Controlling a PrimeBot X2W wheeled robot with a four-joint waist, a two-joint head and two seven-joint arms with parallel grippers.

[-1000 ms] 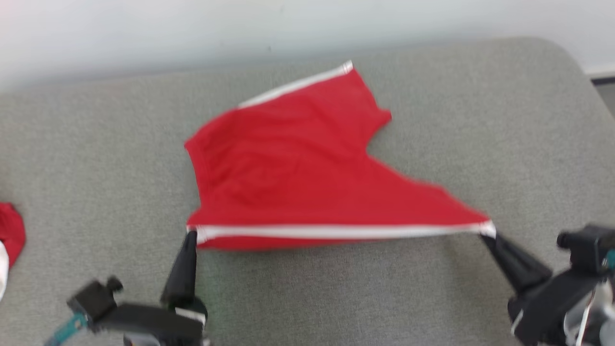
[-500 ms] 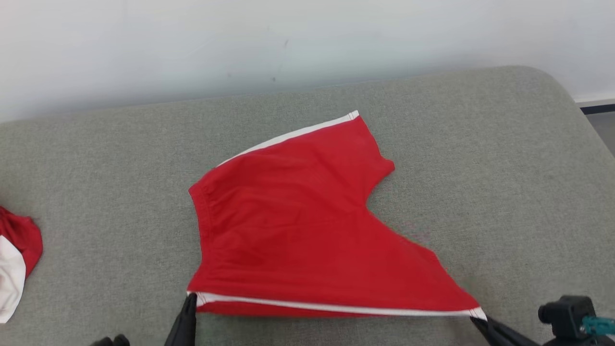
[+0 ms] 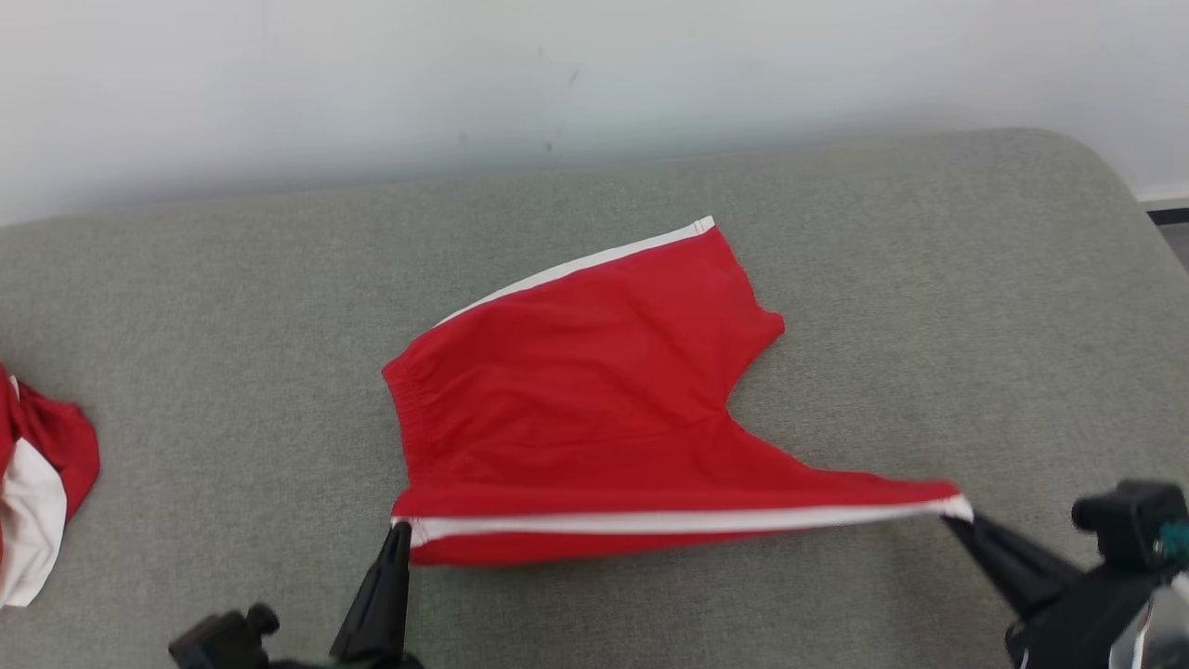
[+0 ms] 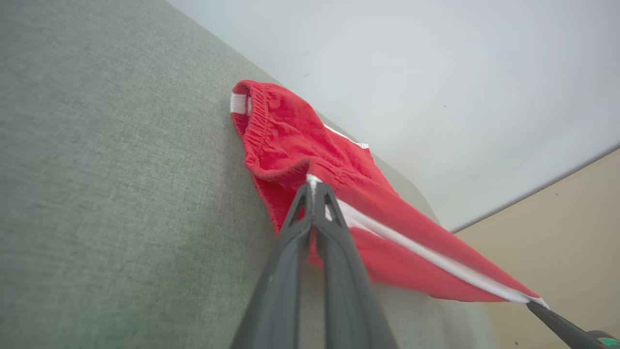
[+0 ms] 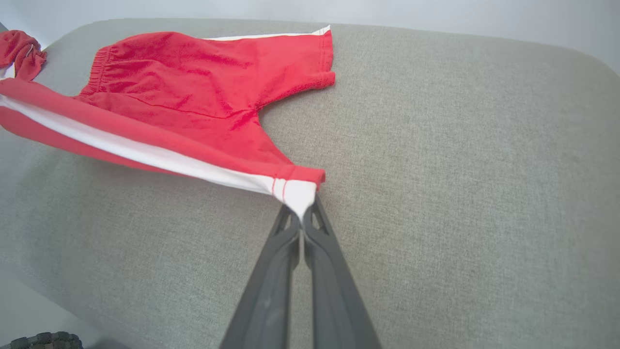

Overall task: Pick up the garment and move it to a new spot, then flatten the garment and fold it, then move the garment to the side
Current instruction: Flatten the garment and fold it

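The garment (image 3: 576,409) is a pair of red shorts with white side stripes, spread in the middle of a grey cushioned surface. My left gripper (image 3: 398,531) is shut on its near waistband corner, seen close up in the left wrist view (image 4: 314,182). My right gripper (image 3: 957,517) is shut on the near leg-hem corner, at the white stripe's end (image 5: 301,207). The striped near edge (image 3: 687,520) hangs taut between both grippers, lifted off the surface, while the far leg (image 5: 290,53) lies flat.
Another red and white cloth (image 3: 37,483) lies bunched at the left edge of the grey cushion (image 3: 975,307). A pale wall (image 3: 557,74) runs behind it. The cushion's rounded corner is at the far right.
The camera has shifted between frames. Both grippers keep hold of their corners, and the near striped edge has stayed at about the same height since half a second ago.
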